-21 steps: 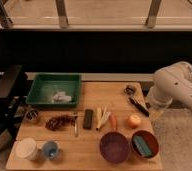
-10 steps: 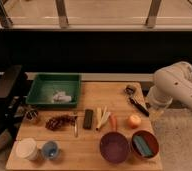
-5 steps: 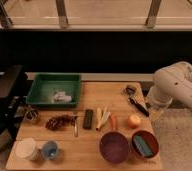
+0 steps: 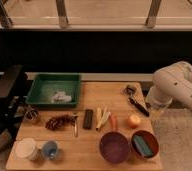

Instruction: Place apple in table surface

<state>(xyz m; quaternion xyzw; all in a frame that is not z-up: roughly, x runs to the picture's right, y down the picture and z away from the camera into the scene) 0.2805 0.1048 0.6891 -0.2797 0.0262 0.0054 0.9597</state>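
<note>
The apple (image 4: pixel 134 120), small, round and yellow-orange, rests on the light-brown wooden table surface (image 4: pixel 96 95) right of centre, between an orange carrot (image 4: pixel 113 121) and the table's right edge. My white arm (image 4: pixel 175 89) comes in from the right. The gripper (image 4: pixel 151 108) is the pale end at its wrist, just above and right of the apple and apart from it. Nothing shows in its hold.
A green tray (image 4: pixel 54 90) with a crumpled white item stands at the back left. A purple bowl (image 4: pixel 114 147) and a brown bowl (image 4: pixel 144 144) sit at the front, just below the apple. A white cup (image 4: pixel 27 148), a blue cup (image 4: pixel 50 149), a dark bar (image 4: pixel 88 119) and a dried bunch (image 4: pixel 60 121) lie to the left.
</note>
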